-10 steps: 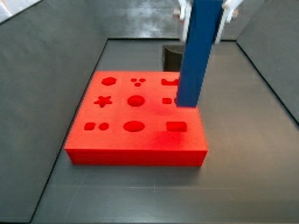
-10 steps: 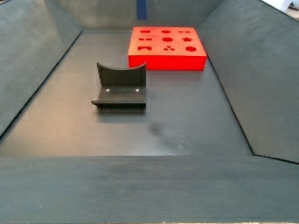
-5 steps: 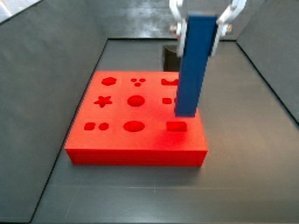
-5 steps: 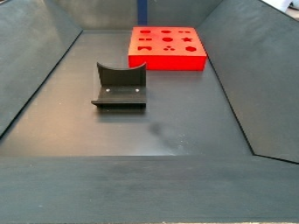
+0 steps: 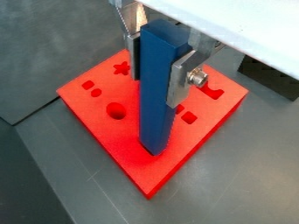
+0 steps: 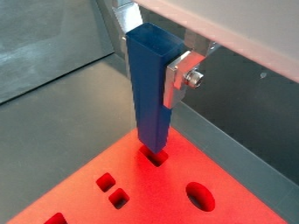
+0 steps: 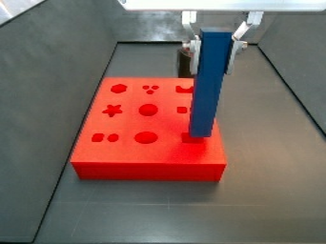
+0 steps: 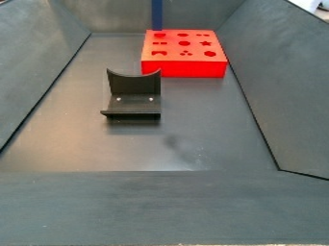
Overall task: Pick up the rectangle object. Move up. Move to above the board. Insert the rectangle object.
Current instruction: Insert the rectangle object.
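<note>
The rectangle object, a slim blue bar [image 7: 208, 86], hangs upright in my gripper [image 7: 219, 29], which is shut on its upper part. Its lower end hangs just above the rectangular hole near a corner of the red board [image 7: 128, 152]. Both wrist views show the bar [image 5: 158, 96] [image 6: 149, 87] between silver fingers [image 5: 183, 74] [image 6: 177, 77], with my gripper [image 5: 158, 52] [image 6: 152, 52] above the board [image 5: 122, 131] [image 6: 152, 188]. In a side view only a bit of the bar [image 8: 157, 12] shows behind the board [image 8: 183, 65].
The dark fixture [image 8: 131, 94] stands on the grey floor a little away from the board; it also shows behind the board [image 7: 188, 62]. Sloping grey walls [image 8: 45, 86] close the bin in on both sides.
My gripper has moved down with the blue bar. Its lower end has dropped closer to the rectangular hole.
</note>
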Robot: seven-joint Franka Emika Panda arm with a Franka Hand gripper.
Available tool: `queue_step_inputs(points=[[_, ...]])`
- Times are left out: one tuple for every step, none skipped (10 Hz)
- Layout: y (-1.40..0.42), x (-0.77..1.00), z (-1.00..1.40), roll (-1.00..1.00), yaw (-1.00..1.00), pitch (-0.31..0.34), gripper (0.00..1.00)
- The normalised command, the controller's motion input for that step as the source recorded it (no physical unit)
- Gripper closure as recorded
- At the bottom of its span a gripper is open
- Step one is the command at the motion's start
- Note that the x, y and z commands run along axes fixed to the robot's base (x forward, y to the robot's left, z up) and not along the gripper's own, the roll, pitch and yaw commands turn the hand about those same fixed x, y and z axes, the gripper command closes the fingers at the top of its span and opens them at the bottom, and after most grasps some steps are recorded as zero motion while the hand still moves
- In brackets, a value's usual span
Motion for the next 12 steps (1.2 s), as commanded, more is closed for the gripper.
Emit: queue_step_inputs(points=[[-0.08,0.00,-0.01,0.02,0.12,0.000,1.00],[0.00,0.00,0.00,0.00,0.00,0.000,1.00],[0.00,0.00,0.00,0.08,0.00,0.000,1.00],[0.00,0.00,0.00,0.17,0.00,0.000,1.00],[-0.04,0.00,0.00,0.25,0.00,0.000,1.00],[-0.12,-0.03,0.01,0.33,0.00,-0.003,1.00],[-0.17,-0.05,0.07,0.38,0.02,-0.003,1.00],[-0.13,-0.04,0.00,0.28,0.00,0.000,1.00],[-0.01,0.00,0.00,0.01,0.00,0.000,1.00],[0.07,0.00,0.00,0.00,0.00,0.000,1.00],[0.09,0.11,0.00,0.01,0.05,0.011,1.00],[0.03,0.02,-0.01,0.00,0.02,0.000,1.00]])
